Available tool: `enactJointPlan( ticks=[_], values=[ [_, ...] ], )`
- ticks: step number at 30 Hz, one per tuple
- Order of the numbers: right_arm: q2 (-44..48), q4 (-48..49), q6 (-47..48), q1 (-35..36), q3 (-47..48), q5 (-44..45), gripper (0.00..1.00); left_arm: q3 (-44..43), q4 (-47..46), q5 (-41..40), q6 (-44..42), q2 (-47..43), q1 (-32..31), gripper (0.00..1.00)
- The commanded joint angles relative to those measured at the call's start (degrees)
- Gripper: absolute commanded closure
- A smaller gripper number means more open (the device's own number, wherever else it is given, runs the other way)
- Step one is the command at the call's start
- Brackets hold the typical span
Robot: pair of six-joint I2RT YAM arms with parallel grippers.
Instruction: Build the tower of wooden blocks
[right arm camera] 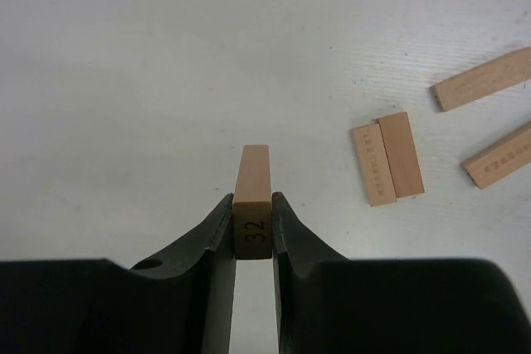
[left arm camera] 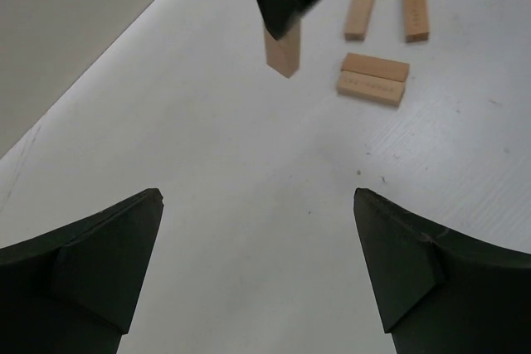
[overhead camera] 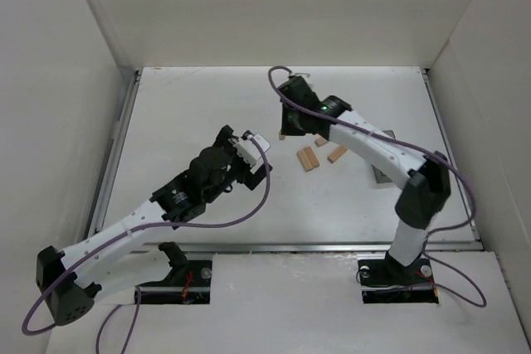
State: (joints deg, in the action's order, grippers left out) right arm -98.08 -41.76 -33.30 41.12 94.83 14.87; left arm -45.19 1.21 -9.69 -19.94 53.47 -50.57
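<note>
My right gripper (overhead camera: 288, 126) is shut on a light tan wooden plank (right arm camera: 253, 196) and holds it upright; its top end is marked "32". The plank's lower end (left arm camera: 283, 51) is well above the table. Two planks (right arm camera: 387, 157) lie flat side by side, touching, to the right of it, and show in the top view (overhead camera: 309, 159) and the left wrist view (left arm camera: 372, 79). Two more planks (right arm camera: 481, 79) (right arm camera: 498, 155) lie flat and apart beyond them. My left gripper (left arm camera: 257, 196) is open and empty, left of the planks (overhead camera: 255, 153).
A small grey translucent bin (overhead camera: 381, 175) stands at the right, partly hidden behind the right arm. White walls enclose the table on the left, back and right. A metal rail (overhead camera: 290, 247) runs along the near edge.
</note>
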Motion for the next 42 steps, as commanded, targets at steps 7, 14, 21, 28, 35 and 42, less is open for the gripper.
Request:
enactJointPlan(
  ticks=[7, 14, 21, 28, 35, 42],
  values=[
    [-20.4, -15.4, -8.4, 4.7, 18.3, 12.2, 1.0, 5.0, -1.0, -14.1, 9.2, -9.3, 4.9, 0.01],
    [-28.3, -16.6, -12.5, 5.8, 23.9, 9.6, 1.0, 7.6, -2.7, -14.8, 9.7, -10.6, 6.1, 0.01],
    [-30.8, -16.6, -15.1, 5.8, 23.1, 7.5, 1.0, 8.8, -4.3, -14.3, 9.7, -10.6, 6.1, 0.01],
    [-32.5, -16.6, -13.3, 6.3, 23.1, 7.5, 1.0, 8.8, -4.8, -13.7, 8.7, -10.6, 6.1, 0.01],
    [-33.0, -16.6, -12.7, 6.3, 23.1, 6.5, 0.98, 8.3, -4.8, -13.2, 8.2, -10.6, 6.1, 0.01],
    [-31.8, -14.9, -10.9, 6.3, 23.1, 6.5, 0.8, 8.3, -4.8, -12.6, 8.2, -10.1, 6.1, 0.01]
  ],
)
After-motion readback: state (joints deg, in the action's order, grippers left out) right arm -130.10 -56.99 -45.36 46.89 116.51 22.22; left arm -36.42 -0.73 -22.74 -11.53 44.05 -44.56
